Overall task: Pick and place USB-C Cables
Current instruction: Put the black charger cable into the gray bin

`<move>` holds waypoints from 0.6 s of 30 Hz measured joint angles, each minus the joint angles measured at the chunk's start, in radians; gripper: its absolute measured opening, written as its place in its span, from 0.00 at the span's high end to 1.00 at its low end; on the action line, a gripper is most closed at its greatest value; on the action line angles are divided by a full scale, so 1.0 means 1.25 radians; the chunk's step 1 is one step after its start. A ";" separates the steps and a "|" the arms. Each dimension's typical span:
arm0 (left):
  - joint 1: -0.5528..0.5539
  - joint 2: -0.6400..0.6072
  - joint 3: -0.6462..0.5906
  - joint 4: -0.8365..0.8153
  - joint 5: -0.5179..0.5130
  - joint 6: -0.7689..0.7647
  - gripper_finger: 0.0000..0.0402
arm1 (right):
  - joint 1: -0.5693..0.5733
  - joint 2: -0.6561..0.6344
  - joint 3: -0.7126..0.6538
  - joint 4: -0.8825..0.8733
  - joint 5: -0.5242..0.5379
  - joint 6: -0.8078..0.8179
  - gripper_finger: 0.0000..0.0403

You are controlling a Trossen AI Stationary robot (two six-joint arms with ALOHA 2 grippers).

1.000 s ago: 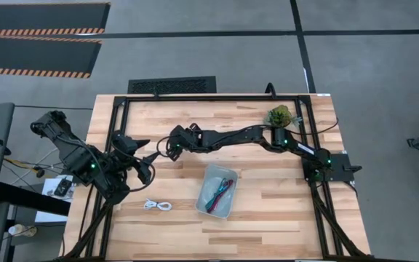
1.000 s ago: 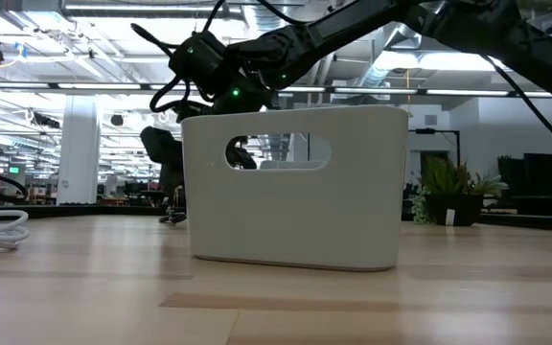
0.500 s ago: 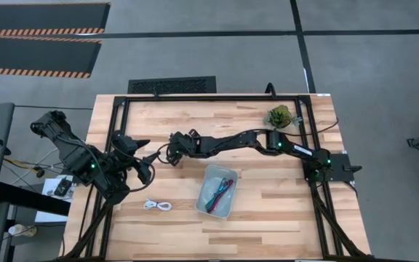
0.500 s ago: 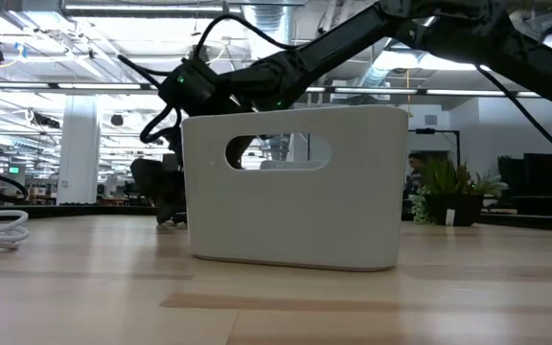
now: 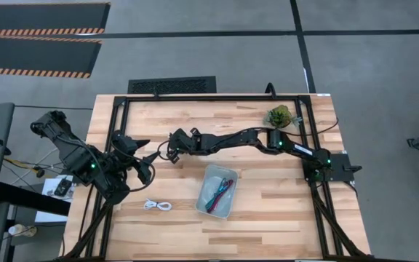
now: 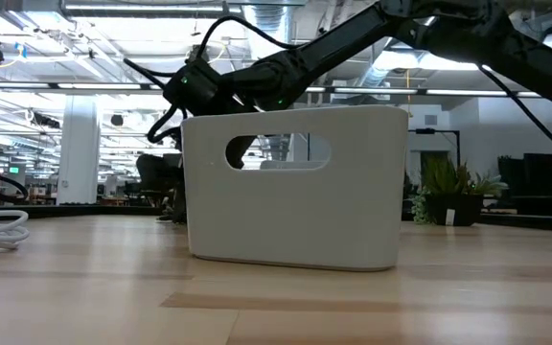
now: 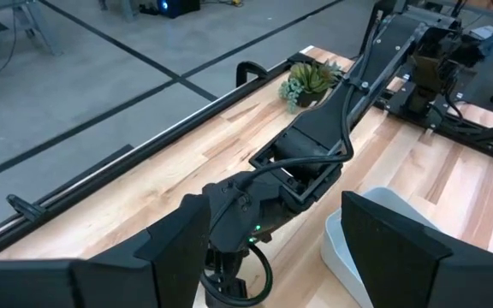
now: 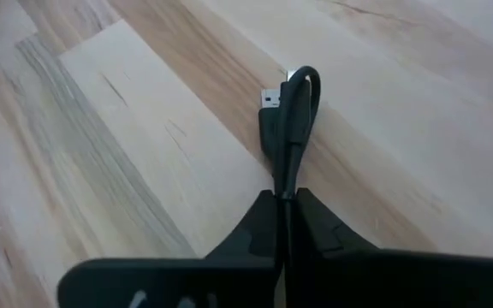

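My right gripper [image 5: 172,148] reaches across the table to its left middle and is shut on a black USB-C cable [image 8: 291,111], which is bent into a narrow loop. A white tray [image 5: 218,191] at the table's middle holds a magenta-red cable [image 5: 224,191] and a teal-blue cable [image 5: 213,198]. A white cable [image 5: 158,206] lies coiled on the wood, left of the tray. My left gripper [image 5: 145,159] hangs open above the left side, just left of the right gripper, holding nothing. My right gripper pinches the black cable's doubled strands [image 8: 284,175] between its two fingertips. The fingers slant down from the table's right side and lie along the cable. The loop and its metal plug [image 8: 270,97] stretch out ahead of the fingers on the wood.
A small green plant [image 5: 278,115] stands at the far right. A black frame [image 5: 195,97] runs around the tabletop. In the low view the tray [image 6: 290,187] hides most of my right gripper. Bare wood lies near and right of the tray.
My right gripper has sunk toward the table at the left middle and its fingers have drawn together on the black cable. The tray, the white cable and my left arm have kept still.
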 joint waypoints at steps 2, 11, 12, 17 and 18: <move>0.000 0.000 0.000 0.000 0.000 0.000 0.39 | 0.000 -0.005 -0.001 0.001 -0.002 0.006 0.94; 0.000 0.000 0.000 -0.002 -0.001 0.000 0.39 | -0.017 -0.086 -0.006 0.006 -0.020 -0.012 0.97; 0.000 0.000 0.000 -0.001 -0.001 0.000 0.39 | -0.020 -0.101 -0.005 0.008 -0.019 -0.013 0.97; 0.000 0.000 0.000 0.001 -0.009 0.000 0.39 | -0.032 -0.172 -0.005 0.012 -0.001 -0.056 0.97; 0.000 0.000 0.000 0.001 -0.010 0.001 0.39 | -0.033 -0.190 -0.005 0.012 0.003 -0.064 0.97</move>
